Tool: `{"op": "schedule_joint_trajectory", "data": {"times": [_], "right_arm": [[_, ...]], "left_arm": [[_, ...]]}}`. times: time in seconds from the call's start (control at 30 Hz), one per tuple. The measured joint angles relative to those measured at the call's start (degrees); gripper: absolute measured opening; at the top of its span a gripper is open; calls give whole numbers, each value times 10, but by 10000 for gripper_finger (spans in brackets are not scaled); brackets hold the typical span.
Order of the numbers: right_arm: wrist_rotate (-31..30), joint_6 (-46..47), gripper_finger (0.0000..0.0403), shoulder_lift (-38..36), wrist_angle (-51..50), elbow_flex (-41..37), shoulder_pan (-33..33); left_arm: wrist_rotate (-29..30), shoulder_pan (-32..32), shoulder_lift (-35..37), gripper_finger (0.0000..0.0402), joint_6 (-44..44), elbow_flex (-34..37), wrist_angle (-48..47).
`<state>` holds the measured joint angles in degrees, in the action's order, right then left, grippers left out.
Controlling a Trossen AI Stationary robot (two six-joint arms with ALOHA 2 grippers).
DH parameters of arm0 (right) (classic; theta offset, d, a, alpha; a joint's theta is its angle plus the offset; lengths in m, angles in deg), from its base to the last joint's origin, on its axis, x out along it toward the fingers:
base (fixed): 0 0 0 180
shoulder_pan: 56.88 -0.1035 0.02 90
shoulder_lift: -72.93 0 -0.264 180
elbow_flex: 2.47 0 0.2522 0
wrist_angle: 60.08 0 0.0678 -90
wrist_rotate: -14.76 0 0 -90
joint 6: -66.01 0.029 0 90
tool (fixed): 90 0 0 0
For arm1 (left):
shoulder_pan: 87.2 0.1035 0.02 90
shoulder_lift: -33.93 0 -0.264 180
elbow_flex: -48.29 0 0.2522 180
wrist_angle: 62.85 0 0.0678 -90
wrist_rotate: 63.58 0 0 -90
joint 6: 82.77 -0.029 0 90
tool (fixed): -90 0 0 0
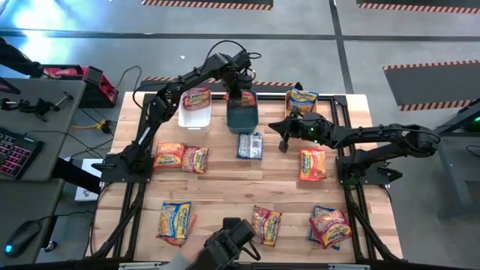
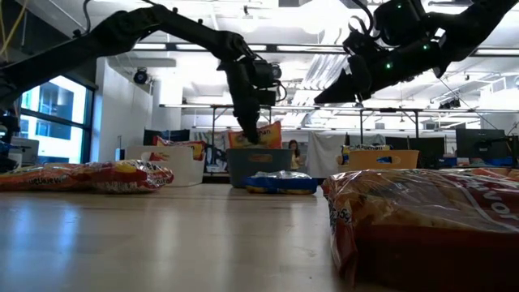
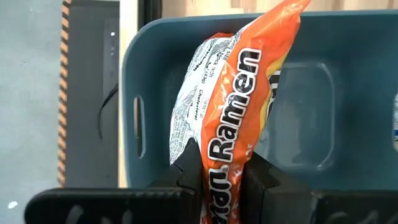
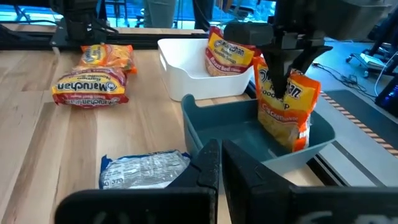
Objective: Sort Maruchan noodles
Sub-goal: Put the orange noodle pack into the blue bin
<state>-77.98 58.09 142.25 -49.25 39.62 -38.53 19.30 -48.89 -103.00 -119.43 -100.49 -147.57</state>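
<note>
From the high view, the left gripper [image 1: 241, 97] is seen over the teal bin [image 1: 242, 118] at the far side of the table, while the right gripper [image 1: 283, 144] hangs just beside a blue-and-silver packet [image 1: 250, 145] lying flat in front of that bin. Other packets are scattered on the wood, and one lies in the white bin [image 1: 196, 109].

In the low view, an orange packet [image 2: 254, 135] is held upright above the teal bin's rim, its lower end apparently already inside.

In the left wrist view, the orange packet is pinched at one end between the closed fingers [image 3: 186, 174]; the wrapper crumples at the pinch, so it is judged light, thin and slippery, with a brittle noodle block inside. A grip at the sealed end or across a short edge is judged safest; hard squeezing of the middle could crack the block.

In the right wrist view, the right fingers [image 4: 208, 165] are shut on nothing, above the blue-and-silver packet, which lies flat and would need an edge pinch.
</note>
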Motion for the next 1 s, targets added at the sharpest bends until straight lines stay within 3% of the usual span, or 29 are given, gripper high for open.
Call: {"op": "schedule_joint_trajectory", "data": {"times": [0.4, 0.87, 1.0], "right_arm": [[4, 0, 0, 0, 1, 0, 0], [24, 0, 0, 0, 0, 0, 0], [24, 0, 0, 0, 0, 0, 0]], "left_arm": [[2, 3, -25, 51, -24, 1, 13], [40, -3, -30, 155, -26, 1, 52], [79, -3, -30, 171, -26, 1, 62]]}}
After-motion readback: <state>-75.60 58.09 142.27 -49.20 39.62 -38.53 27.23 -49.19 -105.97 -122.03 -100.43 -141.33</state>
